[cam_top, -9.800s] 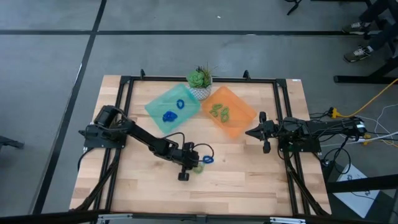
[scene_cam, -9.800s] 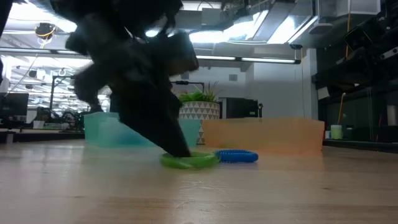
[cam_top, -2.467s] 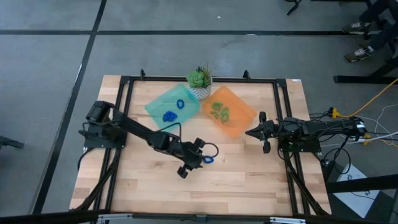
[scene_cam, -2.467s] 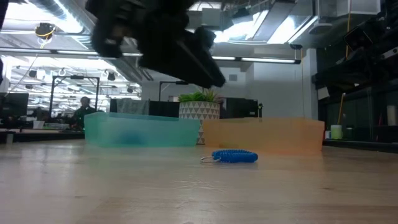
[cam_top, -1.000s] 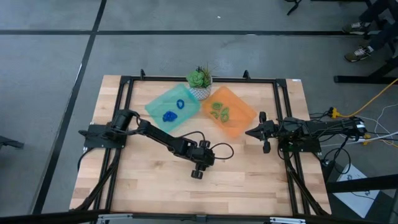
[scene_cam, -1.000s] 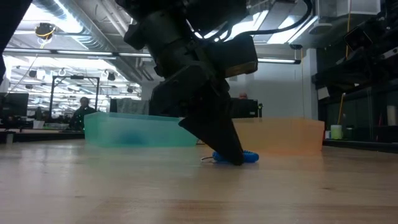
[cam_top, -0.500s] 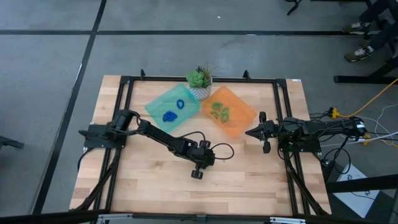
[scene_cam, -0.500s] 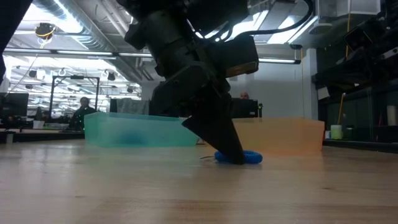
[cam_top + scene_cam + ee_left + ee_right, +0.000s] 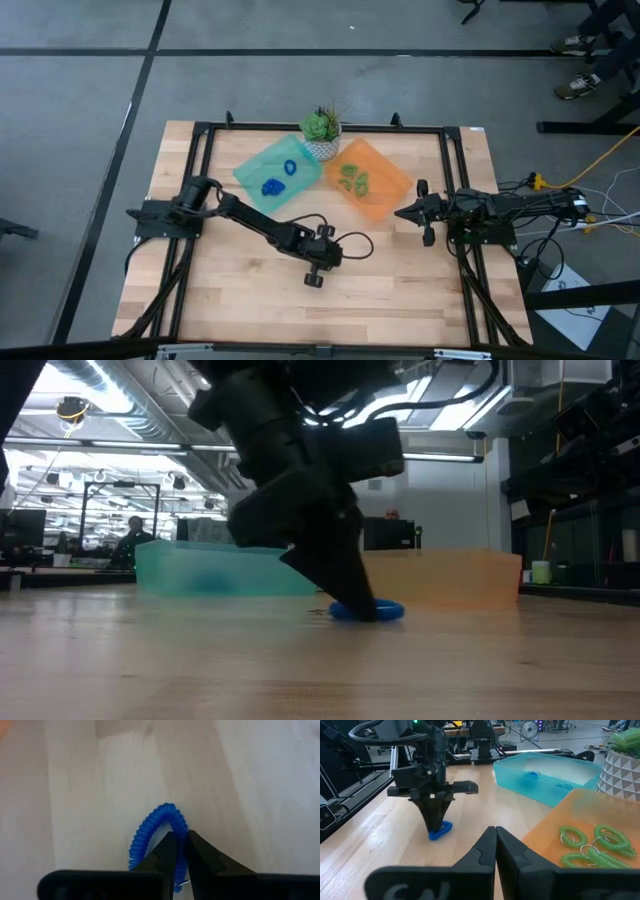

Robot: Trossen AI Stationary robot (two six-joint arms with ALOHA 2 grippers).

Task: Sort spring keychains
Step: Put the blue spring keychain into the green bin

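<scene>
A blue spring keychain (image 9: 152, 830) lies on the wood near the table's middle; my left gripper (image 9: 180, 839) stands over it, pointing down, shut on its coil. The low view shows the blue spring keychain (image 9: 368, 610) under the left gripper (image 9: 358, 606); in the high view the left gripper (image 9: 322, 258) hides it. Two more blue keychains (image 9: 278, 178) lie in the teal tray (image 9: 252, 168), and several green ones (image 9: 353, 178) lie in the orange tray (image 9: 392, 186). My right gripper (image 9: 418, 213) waits shut by the right edge. My left gripper pinches one side of the blue keychain's coiled loop (image 9: 181, 826) between its two fingertips, coming from above and pointing down. The rest of the loop (image 9: 385, 610) lies flat on the table beside the fingers (image 9: 350, 595).
A potted plant (image 9: 321, 128) stands at the far edge between the two trays. The teal tray (image 9: 215, 568) and orange tray (image 9: 440, 578) sit behind the work spot. A black frame (image 9: 200, 135) runs around the tabletop. Bare wood lies toward the near edge.
My left gripper has shifted a little toward the table's left edge, staying low over the wood, and the blue keychain has slid along the table with it.
</scene>
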